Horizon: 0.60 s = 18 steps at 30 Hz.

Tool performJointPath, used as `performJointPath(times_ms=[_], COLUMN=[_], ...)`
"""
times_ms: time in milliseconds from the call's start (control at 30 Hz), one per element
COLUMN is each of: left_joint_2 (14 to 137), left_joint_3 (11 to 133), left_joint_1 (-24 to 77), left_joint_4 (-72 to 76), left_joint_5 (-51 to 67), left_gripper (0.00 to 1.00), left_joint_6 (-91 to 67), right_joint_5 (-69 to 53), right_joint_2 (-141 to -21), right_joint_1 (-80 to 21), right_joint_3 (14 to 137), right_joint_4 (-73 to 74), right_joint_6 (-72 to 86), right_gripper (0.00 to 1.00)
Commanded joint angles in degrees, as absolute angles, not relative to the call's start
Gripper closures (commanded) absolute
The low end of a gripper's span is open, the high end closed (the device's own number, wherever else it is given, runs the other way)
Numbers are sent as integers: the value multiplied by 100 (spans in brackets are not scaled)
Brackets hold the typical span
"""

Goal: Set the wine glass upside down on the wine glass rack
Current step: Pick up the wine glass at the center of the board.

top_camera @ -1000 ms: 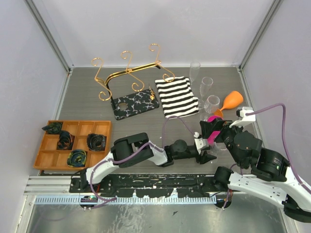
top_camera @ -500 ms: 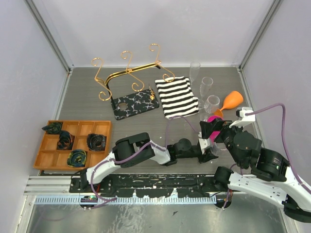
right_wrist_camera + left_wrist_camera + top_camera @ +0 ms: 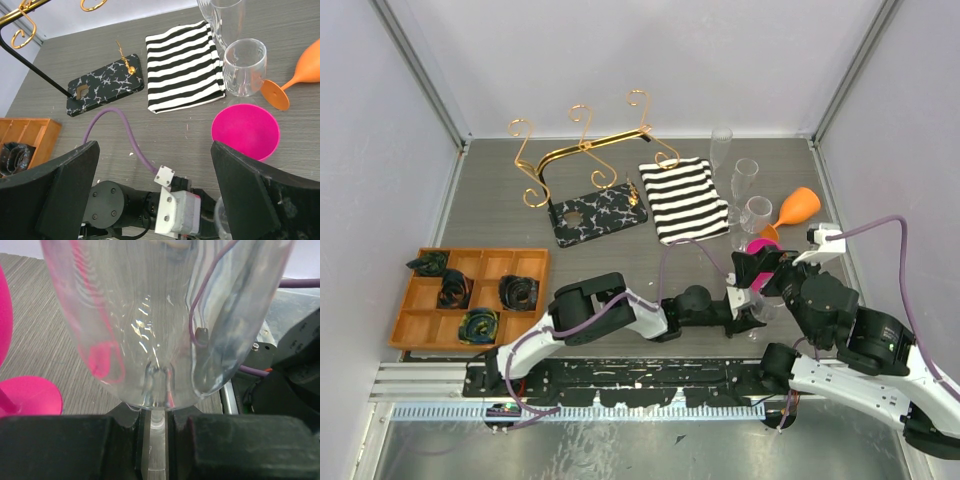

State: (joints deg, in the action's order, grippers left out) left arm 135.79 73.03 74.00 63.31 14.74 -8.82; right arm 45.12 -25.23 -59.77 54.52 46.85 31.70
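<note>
Clear wine glass point(image 3: 160, 335) stands upright at the table's front right, stem between the left gripper point(image 3: 159, 442) fingers, which are pinching it. Pink glass point(image 3: 245, 131) just beside. Right gripper point(image 3: 155, 175) spread wide, holding nothing. Gold rack point(image 3: 582, 150) well apart, back left.

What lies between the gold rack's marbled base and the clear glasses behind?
A black-and-white striped cloth separates the wine glass rack from the clear glasses; the top view shows it.

Left end effector point(image 3: 745, 308) stretches across the bench point(image 3: 500, 215) to a clear glass point(image 3: 761, 313) just beside the right arm point(image 3: 840, 320); rack point(image 3: 585, 150) and cloth point(image 3: 685, 198) sit well behind.
</note>
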Motion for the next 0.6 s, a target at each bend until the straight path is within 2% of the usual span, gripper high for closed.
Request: performJointPath(times_ms=[0,167,567], left_joint_2=[13167,12659,11112], left_joint_3=[6814,6201,4441], left_joint_1=[7414,7411,7409], left_joint_4=[6625,6696,6423], left_joint_5=[1509,1380,1097], left_gripper=[86,100,100], left_joint_6=[-795,-696,-681], right_joint_5=[4638,4652,4237], right_joint_2=[-2433,-2369,-2138], right_joint_1=[-5979,-5977,-5979], right_joint_3=[5461,5421,5519], right_joint_4=[4600,4605,4345], right_joint_6=[3243,3298,3389], right_gripper=[1,1,1])
